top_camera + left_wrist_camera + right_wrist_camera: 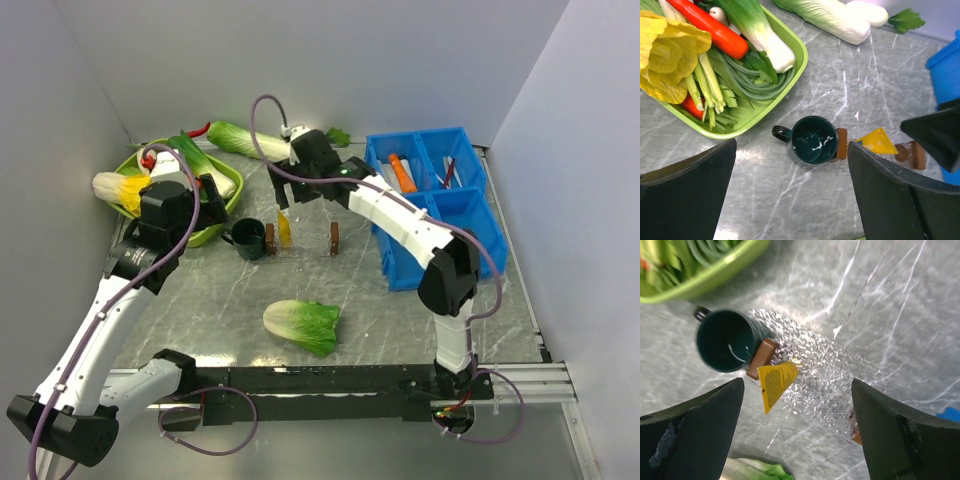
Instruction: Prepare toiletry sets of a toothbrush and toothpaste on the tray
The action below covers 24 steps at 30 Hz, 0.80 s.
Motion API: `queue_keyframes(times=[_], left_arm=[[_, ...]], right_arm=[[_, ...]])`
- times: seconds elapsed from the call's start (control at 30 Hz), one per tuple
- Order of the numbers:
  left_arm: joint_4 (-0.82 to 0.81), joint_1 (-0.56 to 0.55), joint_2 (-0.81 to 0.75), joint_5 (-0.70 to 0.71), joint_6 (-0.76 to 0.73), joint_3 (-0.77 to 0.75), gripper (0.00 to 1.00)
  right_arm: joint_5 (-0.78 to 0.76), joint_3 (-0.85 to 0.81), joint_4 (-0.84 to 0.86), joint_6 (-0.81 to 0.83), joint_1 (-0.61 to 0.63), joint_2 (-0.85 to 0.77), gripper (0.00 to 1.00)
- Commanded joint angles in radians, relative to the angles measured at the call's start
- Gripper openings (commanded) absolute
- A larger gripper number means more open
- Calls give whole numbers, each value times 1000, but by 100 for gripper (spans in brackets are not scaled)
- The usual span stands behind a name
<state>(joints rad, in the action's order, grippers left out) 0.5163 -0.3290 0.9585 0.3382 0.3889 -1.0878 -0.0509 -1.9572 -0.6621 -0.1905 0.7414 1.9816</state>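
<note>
On the bench [900,300], yellow toothpaste [776,382] lies on the clear tray [830,370] beside the mug [727,340], under the spread right claw [797,387], long axis crosswise to its closing line; left claw [792,145], also spread, looks farther.

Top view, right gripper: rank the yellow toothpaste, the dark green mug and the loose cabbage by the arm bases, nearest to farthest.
From the right gripper:
1. yellow toothpaste, just below it in the view, mid-table.
2. dark green mug, beside the tube on its left.
3. cabbage, lying alone toward the near edge, clearly farthest.
</note>
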Motion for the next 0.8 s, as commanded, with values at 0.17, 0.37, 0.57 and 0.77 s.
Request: queue_keyframes(times=[0.17,0.37,0.57,0.77], left_arm=[[25,-1,5,42,133,-67,96],[25,-1,-24,48,203,-24,97],[-22,-1,-17,16,179,-4,97],[-13,-1,29,10,205,-23,96]], right_arm=[[76,50,78,13,-157,-240,96],[52,149,65,57,-276,-326,93],[77,165,35,72,-396,-323,88],[72,152,32,105,-479,-247,73]])
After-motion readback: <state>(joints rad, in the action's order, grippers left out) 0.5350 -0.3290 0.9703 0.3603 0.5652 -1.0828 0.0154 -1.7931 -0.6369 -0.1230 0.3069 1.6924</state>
